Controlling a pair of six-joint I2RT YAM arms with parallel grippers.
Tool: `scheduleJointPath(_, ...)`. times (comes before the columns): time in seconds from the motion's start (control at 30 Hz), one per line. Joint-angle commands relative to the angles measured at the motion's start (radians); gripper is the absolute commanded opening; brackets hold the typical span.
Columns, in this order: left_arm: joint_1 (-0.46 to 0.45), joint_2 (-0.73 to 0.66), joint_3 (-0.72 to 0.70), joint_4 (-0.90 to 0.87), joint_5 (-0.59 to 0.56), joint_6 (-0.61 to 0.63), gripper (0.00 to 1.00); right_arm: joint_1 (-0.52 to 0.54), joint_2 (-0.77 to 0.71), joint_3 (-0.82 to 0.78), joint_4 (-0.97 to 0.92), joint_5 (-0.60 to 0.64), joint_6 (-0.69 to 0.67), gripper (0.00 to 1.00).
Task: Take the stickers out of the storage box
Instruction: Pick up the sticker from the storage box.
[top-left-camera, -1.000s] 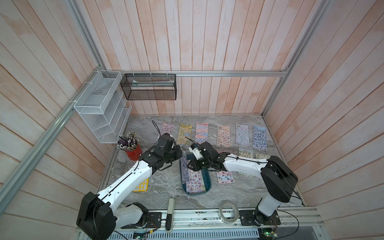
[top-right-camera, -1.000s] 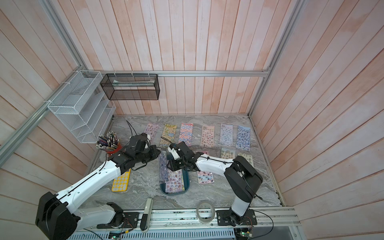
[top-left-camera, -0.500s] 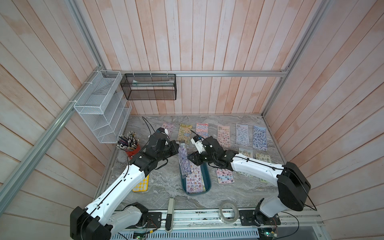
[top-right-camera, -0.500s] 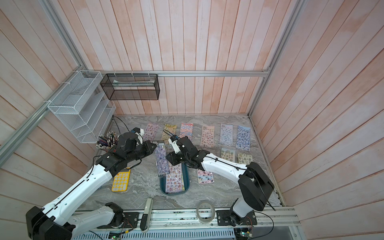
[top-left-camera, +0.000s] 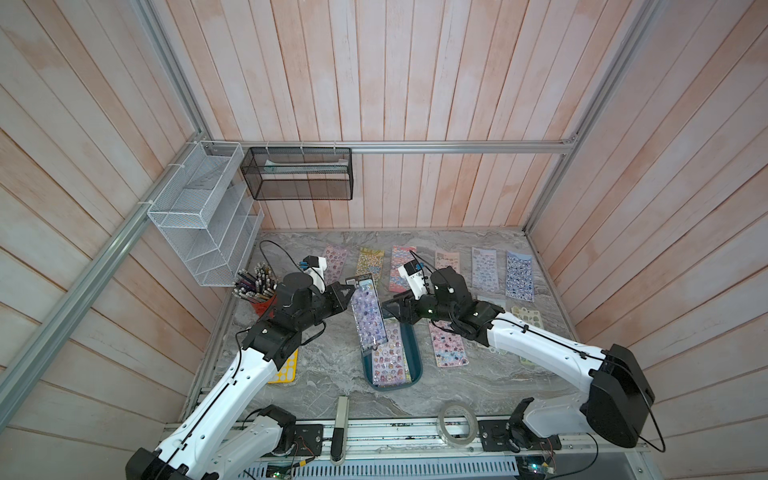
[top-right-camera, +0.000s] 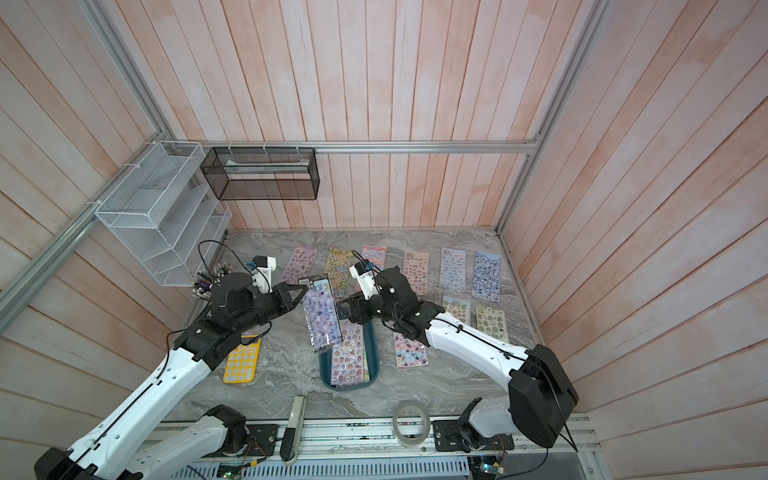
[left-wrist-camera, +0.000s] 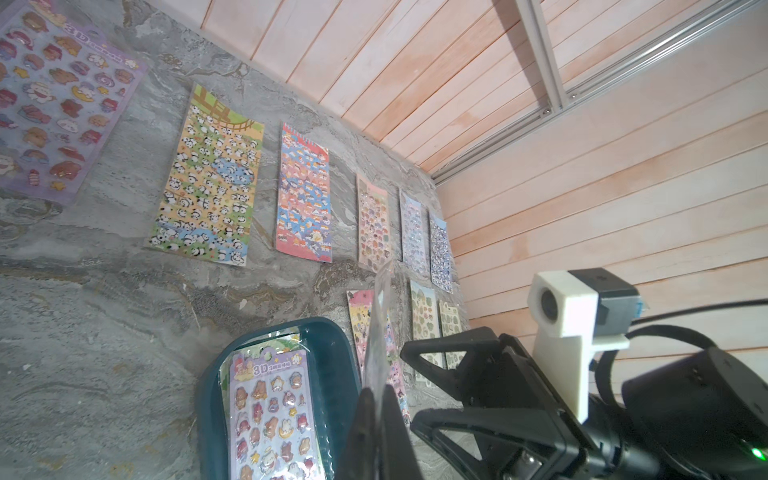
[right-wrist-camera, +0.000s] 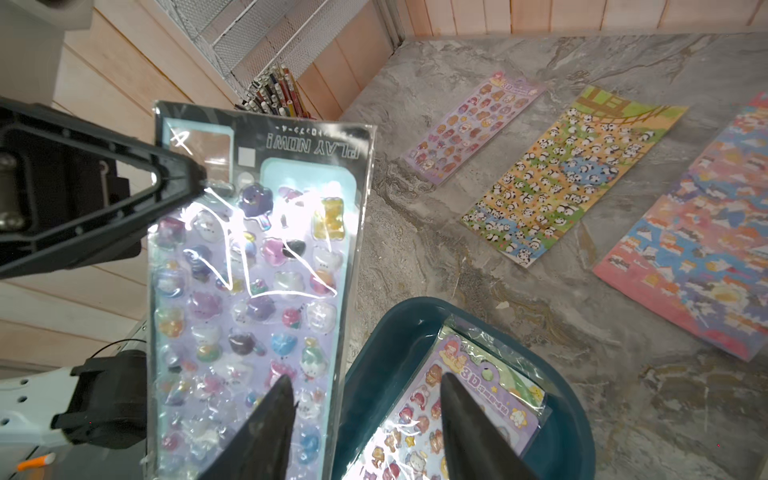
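Note:
My left gripper (top-left-camera: 350, 287) (top-right-camera: 300, 291) (left-wrist-camera: 376, 390) is shut on the top corner of a purple sticker sheet (top-left-camera: 368, 316) (top-right-camera: 318, 319) (right-wrist-camera: 257, 291). The sheet hangs tilted in the air over the far end of the dark teal storage box (top-left-camera: 415, 365) (top-right-camera: 372, 345) (right-wrist-camera: 399, 328). More stickers (left-wrist-camera: 270, 399) (right-wrist-camera: 457, 395) lie in the box. My right gripper (top-left-camera: 390, 309) (top-right-camera: 343, 309) (right-wrist-camera: 365, 378) stands open beside the sheet's long edge, above the box, gripping nothing. Several sticker sheets (top-left-camera: 402, 267) (left-wrist-camera: 208, 183) lie flat on the table behind and to the right.
A red cup of pencils (top-left-camera: 259, 291) stands at the left, with a yellow stencil (top-left-camera: 286, 370) in front of it. A white wire rack (top-left-camera: 203, 220) and a black mesh basket (top-left-camera: 299, 174) hang on the walls. A tape roll (top-left-camera: 457, 419) and a grey bar (top-left-camera: 340, 419) lie at the front edge.
The sheet has risen from just above the box, carried up by my left gripper. My right gripper's jaws have spread and risen along with the sheet.

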Motion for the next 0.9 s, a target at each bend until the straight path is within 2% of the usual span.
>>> scheduleJointPath(0.0, 0.009, -0.025, -0.035, 0.142, 0.097, -0.012, 0.0, -0.004, -0.006, -0.005, 0.083, -0.155, 0.018, 0.58)
scheduleJointPath(0.13, 0.01, -0.037, -0.058, 0.239, 0.151, -0.03, 0.0, -0.004, 0.037, 0.022, 0.121, -0.251, 0.062, 0.56)
scheduleJointPath(0.23, 0.009, -0.037, -0.054, 0.241, 0.151, -0.029, 0.0, -0.004, 0.061, 0.022, 0.188, -0.313, 0.114, 0.5)
scheduleJointPath(0.3, 0.013, -0.036, -0.052, 0.238, 0.15, -0.026, 0.0, -0.004, 0.07, 0.02, 0.22, -0.341, 0.139, 0.39)
scheduleJointPath(0.37, 0.016, -0.039, -0.053, 0.233, 0.15, -0.026, 0.0, -0.004, 0.076, 0.023, 0.235, -0.358, 0.151, 0.16)
scheduleJointPath(0.43, 0.022, -0.039, -0.054, 0.231, 0.151, -0.026, 0.0, -0.004, 0.08, 0.028, 0.227, -0.359, 0.151, 0.0)
scheduleJointPath(0.87, 0.038, -0.057, -0.05, 0.209, 0.12, -0.012, 0.0, -0.004, 0.101, 0.059, 0.169, -0.338, 0.133, 0.0)
